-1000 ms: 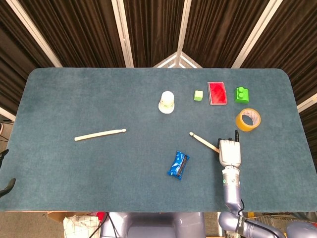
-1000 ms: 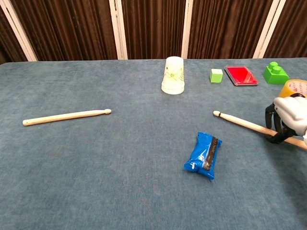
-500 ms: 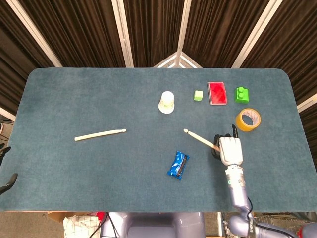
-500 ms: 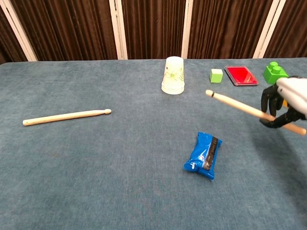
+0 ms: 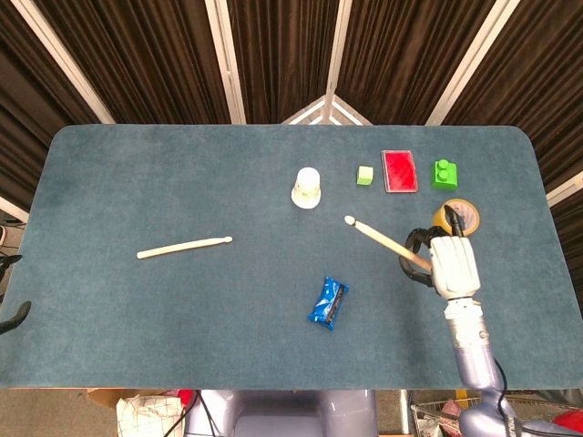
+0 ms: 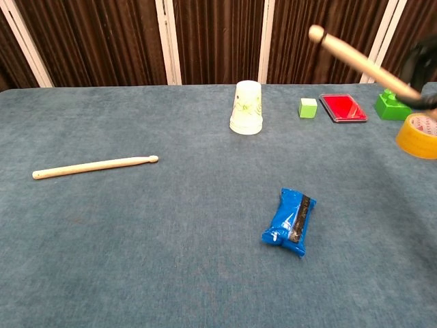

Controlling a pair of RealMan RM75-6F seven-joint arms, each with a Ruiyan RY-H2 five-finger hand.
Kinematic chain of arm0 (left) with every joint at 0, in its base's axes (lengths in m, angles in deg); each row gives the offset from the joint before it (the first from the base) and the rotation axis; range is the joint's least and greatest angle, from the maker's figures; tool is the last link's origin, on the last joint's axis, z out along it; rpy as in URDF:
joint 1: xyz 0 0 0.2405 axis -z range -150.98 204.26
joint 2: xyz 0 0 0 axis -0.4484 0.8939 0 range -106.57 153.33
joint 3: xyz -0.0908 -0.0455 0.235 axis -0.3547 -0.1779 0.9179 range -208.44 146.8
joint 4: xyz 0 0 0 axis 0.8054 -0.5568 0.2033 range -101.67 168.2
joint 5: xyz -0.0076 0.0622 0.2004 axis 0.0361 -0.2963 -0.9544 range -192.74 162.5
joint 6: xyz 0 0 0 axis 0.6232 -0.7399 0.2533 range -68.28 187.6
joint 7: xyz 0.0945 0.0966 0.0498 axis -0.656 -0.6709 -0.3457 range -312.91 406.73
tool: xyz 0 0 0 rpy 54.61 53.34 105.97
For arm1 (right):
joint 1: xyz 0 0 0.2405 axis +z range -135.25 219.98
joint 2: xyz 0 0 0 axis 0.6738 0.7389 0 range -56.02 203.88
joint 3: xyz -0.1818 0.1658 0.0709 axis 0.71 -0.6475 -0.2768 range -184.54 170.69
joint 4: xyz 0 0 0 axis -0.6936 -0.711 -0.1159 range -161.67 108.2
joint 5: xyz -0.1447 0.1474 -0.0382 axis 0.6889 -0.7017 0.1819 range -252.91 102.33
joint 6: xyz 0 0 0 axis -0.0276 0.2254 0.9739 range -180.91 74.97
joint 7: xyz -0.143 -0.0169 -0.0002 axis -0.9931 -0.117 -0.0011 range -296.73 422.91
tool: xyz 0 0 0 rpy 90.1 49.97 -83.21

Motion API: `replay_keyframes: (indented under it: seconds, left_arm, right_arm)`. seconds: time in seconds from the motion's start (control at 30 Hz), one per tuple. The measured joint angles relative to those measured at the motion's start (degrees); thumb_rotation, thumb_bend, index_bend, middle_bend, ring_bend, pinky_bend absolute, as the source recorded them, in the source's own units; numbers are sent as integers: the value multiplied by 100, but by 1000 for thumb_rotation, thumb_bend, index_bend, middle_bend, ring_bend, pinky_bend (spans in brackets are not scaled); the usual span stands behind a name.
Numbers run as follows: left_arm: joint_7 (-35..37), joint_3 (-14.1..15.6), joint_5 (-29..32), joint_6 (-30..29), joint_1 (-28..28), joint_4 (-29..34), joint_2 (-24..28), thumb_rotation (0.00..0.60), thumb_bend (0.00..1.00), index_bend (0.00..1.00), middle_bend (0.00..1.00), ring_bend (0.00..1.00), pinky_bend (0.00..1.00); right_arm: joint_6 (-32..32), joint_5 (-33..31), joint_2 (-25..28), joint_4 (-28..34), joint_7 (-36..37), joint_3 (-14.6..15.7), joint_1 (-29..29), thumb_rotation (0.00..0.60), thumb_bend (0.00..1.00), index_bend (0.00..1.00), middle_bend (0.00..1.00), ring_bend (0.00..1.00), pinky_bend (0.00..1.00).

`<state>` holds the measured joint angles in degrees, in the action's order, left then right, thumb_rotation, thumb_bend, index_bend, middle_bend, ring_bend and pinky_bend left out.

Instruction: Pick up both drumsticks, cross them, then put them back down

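So the right hand [image 5: 448, 264] has one drumstick [image 5: 383, 242] gripped near its butt end, tip pointing off toward 10 o'clock, and in the chest view it's clearly up in the air, well off the tabletop [image 5: 137, 173]. Holding it by the butt makes sense, since that leaves a long free length to cross with. The other drumstick [image 5: 184, 247] lies flat over at 9 o'clock, well apart from everything. The left hand [image 5: 11, 319] barely pokes in at the edge, but I can tell its fingers are open. My guess is it grabs that one next. The blue snack packet [image 5: 328, 303] sits between the sticks, toward 6.
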<state>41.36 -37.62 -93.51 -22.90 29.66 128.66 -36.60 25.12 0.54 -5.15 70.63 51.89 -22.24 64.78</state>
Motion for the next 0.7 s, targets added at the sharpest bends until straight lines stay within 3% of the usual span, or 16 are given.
replay_keyframes:
  seconds: [0.37, 0.53, 0.7]
  left_arm:
    - [-59, -624, 2183, 1830, 1051, 578, 324, 600, 391, 285, 289, 6, 160]
    - [-627, -815, 3463, 2487, 1796, 563, 244, 600, 391, 325, 308, 22, 160]
    - [-1354, -896, 4579, 2697, 2543, 362, -85, 600, 393, 368, 312, 22, 160]
  right_arm:
    - [156, 39, 265, 426, -226, -150, 10, 600, 407, 636, 623, 454, 61]
    - [177, -34, 302, 409, -319, -155, 9, 600, 408, 636, 623, 457, 61]
    - [204, -93, 328, 335, -340, -175, 6, 600, 407, 639, 622, 460, 61]
